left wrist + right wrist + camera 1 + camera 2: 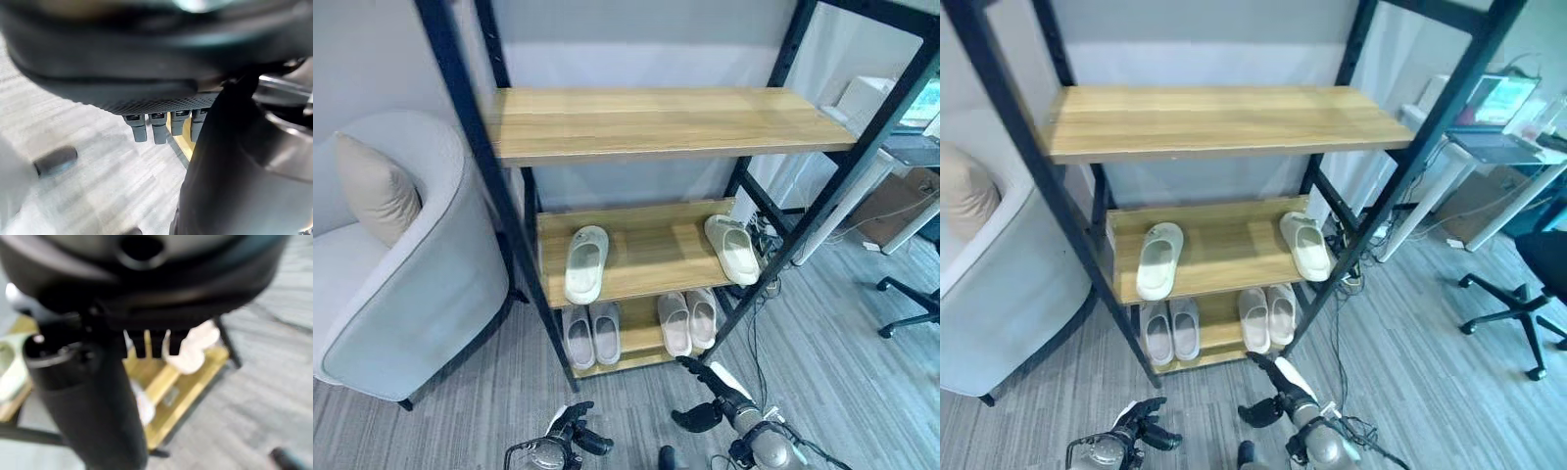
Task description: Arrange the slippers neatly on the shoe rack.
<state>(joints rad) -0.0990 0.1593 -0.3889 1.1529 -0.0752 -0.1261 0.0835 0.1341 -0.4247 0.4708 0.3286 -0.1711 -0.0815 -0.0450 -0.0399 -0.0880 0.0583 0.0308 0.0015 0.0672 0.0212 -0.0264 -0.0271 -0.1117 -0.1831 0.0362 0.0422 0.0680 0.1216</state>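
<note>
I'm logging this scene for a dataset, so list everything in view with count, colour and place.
Shoe rack: one, black frame with wooden shelves, centre.
Slippers on middle shelf: two, pale cream, one at the left, one at the right, set apart.
Slippers on bottom shelf: four, light grey-white, a pair at the left and a pair at the right.
Armchair: one, light grey, left of the rack.
Cushion: one, beige, on the armchair.
Office chair: one, black, at the right.
Desk: one, white, behind at the right.
Left hand: dark, fingers straight, low before the rack.
Right hand: dark, fingers straight, before the bottom shelf.
</note>
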